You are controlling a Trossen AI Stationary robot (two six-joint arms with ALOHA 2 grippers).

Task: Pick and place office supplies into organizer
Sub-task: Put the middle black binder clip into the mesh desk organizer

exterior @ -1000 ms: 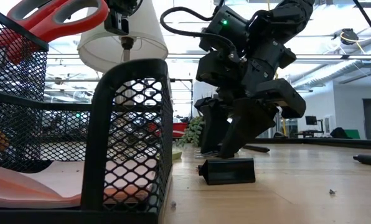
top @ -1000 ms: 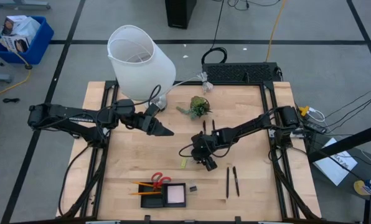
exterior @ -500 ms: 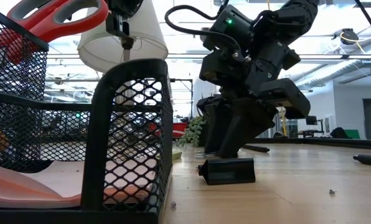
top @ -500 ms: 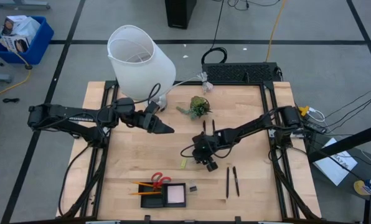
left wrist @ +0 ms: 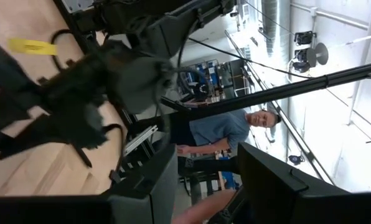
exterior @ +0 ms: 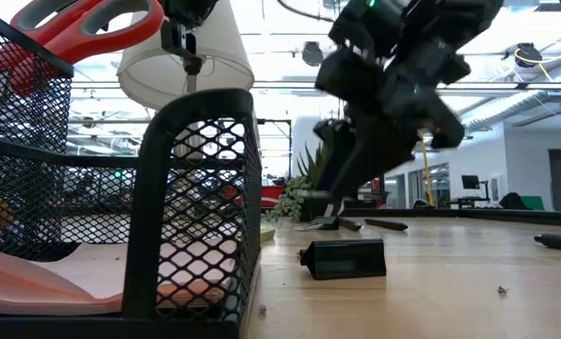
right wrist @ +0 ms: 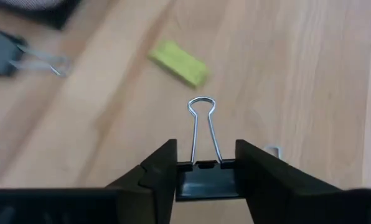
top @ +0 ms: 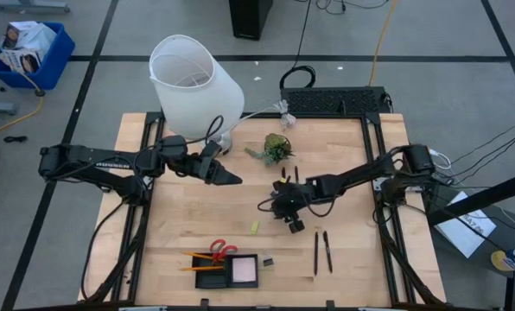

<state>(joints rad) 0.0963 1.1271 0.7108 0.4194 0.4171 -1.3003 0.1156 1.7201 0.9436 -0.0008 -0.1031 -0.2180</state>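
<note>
now the right gripper (right wrist: 205,177) has its two fingers pinched on the body of a small black binder clip (right wrist: 204,178), whose wire handles stick out ahead of the fingertips, and in the low view it hangs clear above the table (top: 344,186). to do this step well, i judge it should keep that pinch firm and level, carry the clip toward the black mesh organizer (top: 227,271), which lies well off from the gripper at the table's near edge, and only let go once it is over an open compartment; a loose grip could let the clip twist out. the organizer already holds a pink sticky-note pad (top: 244,271), with red-handled scissors (top: 220,251) and orange pencils (top: 201,257) at its far side, so the free room looks small. just ahead of the gripper on the wood lie a yellow-green eraser-like piece (right wrist: 178,62) and, farther on, a second binder clip (right wrist: 5,50); the path should pass over both. two black pens (top: 321,251) lie to the gripper's side, near but apart. the left gripper (top: 232,180) waits well away near the white lamp (top: 194,85), its fingers apart in its wrist view. a small plant sprig (top: 276,148) stands behind the right arm, out of the way. a person shows in the room beyond.
</note>
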